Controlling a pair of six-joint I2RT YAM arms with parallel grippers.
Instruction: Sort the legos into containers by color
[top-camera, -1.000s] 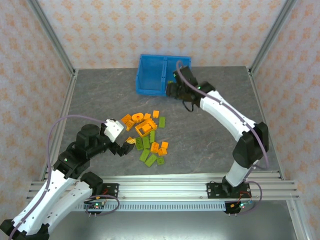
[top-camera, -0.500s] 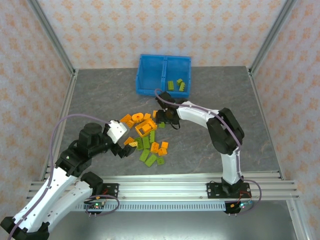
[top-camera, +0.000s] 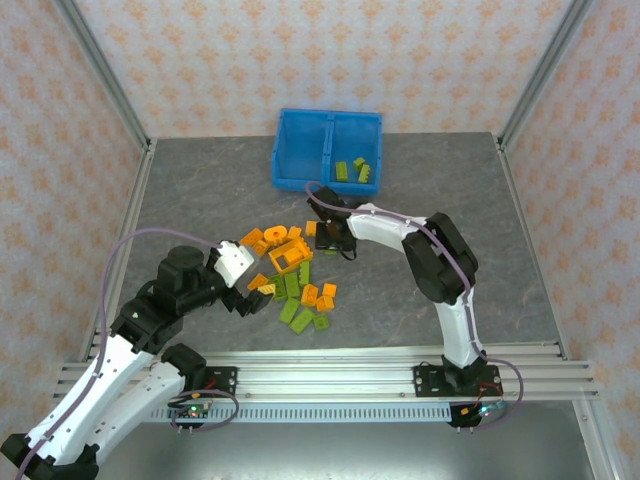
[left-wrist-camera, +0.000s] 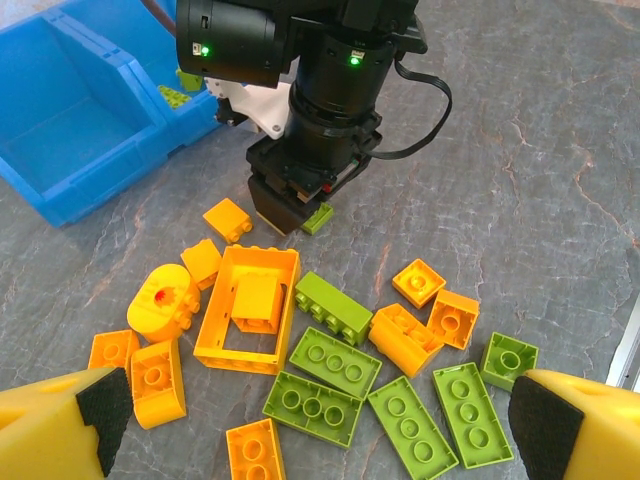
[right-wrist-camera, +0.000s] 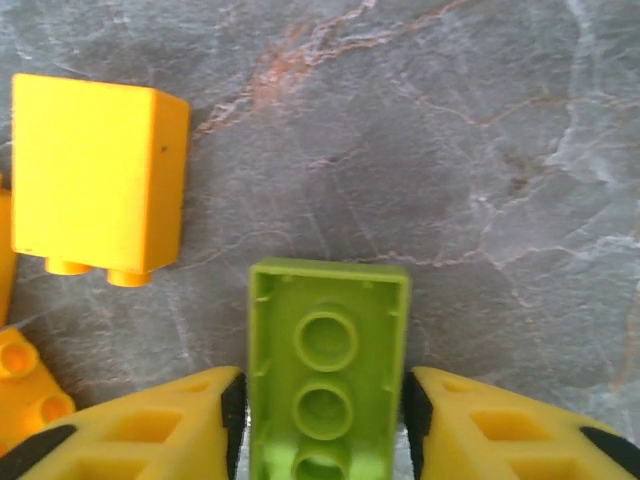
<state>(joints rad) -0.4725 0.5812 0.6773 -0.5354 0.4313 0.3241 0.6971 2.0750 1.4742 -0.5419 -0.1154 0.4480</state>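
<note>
Left wrist view: the left gripper (left-wrist-camera: 322, 420) is hanging well above the near side of the legos (left-wrist-camera: 330, 362), its yellow fingers standing wide apart and gripping nothing.
Pile: orange and lime bricks are lying mixed around the middle of the tabletop (top-camera: 200, 200). The orange hollow square piece (left-wrist-camera: 235, 358) is lying flat among them, with a small orange brick sitting inside it.
Right gripper: the right gripper (right-wrist-camera: 322, 425) is reaching down at the far edge of the pile. Its pads are closing around both long sides of a lime green brick (right-wrist-camera: 328, 360), which is lying hollow side up on the tabletop.
Slip risk: the pads seem to be closing on only one end of the brick, so it may be pivoting or dropping out on the lift.
Neighbour risk: an orange block (right-wrist-camera: 95, 180) is lying near the brick but apart from it, and a skewed lift could be nudging it.
Bin: the blue bin (top-camera: 290, 183) is sitting by the far edge, with a few green bricks lying in its right compartment (top-camera: 365, 135).
Sorting risk: a release over the left compartment (top-camera: 300, 150) would be splitting up the green bricks.
Arm risk: both arms are crowding one pile, so a clash looks possible.
</note>
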